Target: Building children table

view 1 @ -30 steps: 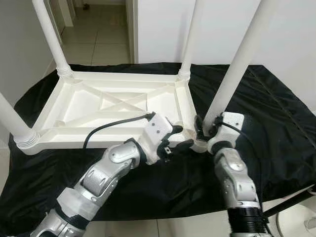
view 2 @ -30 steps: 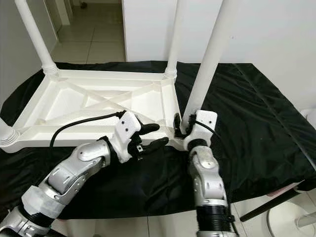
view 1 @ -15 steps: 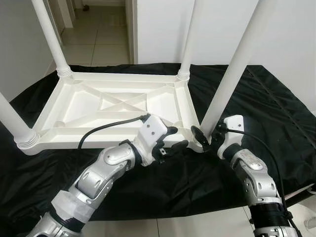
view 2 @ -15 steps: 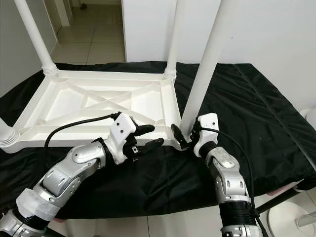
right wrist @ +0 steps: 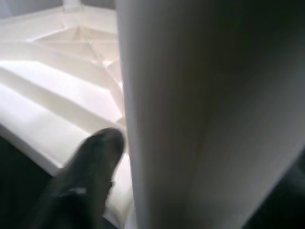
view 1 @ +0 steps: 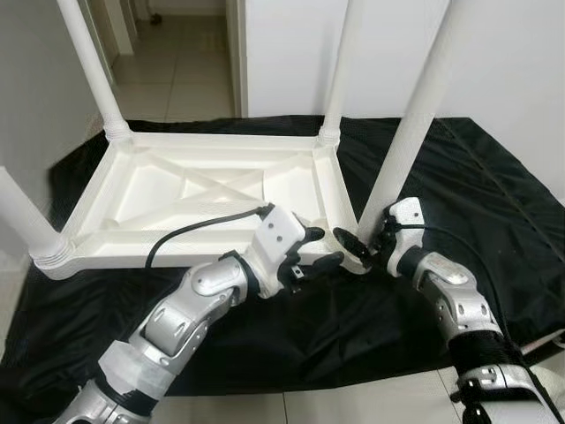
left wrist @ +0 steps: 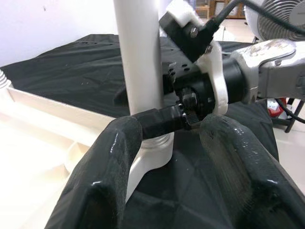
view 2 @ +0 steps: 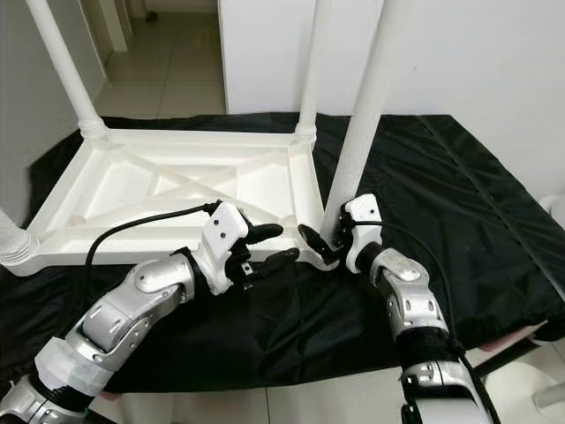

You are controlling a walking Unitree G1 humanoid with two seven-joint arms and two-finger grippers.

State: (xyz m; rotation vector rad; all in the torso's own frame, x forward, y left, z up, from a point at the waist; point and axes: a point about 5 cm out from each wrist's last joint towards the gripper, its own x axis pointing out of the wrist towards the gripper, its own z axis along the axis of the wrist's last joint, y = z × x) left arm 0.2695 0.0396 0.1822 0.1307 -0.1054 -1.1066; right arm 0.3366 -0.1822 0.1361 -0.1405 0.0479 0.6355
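The white children's table (view 1: 177, 252) lies upside down on a black cloth, its legs pointing up. My right gripper (view 1: 364, 245) is at the base of the near right leg (view 1: 415, 115), just above its collar, open around it with one finger on each side. In the right wrist view the leg (right wrist: 190, 119) lies right against one black finger (right wrist: 86, 181). My left gripper (view 1: 322, 249) is open and holds nothing. It hovers by the table's near rim, just left of that same corner, pointing at the leg base (left wrist: 152, 143).
The black cloth (view 1: 494, 203) covers the whole work surface and hangs over its front edge. Three other legs stand at the far left (view 1: 88, 62), far right (view 1: 340, 71) and near left (view 1: 22, 216). Tiled floor and a doorway (view 1: 177, 62) lie behind.
A second ago my right gripper was on the leg base with its wrist upright. It then drew off to the right and is now open around the leg. The left gripper barely moved.
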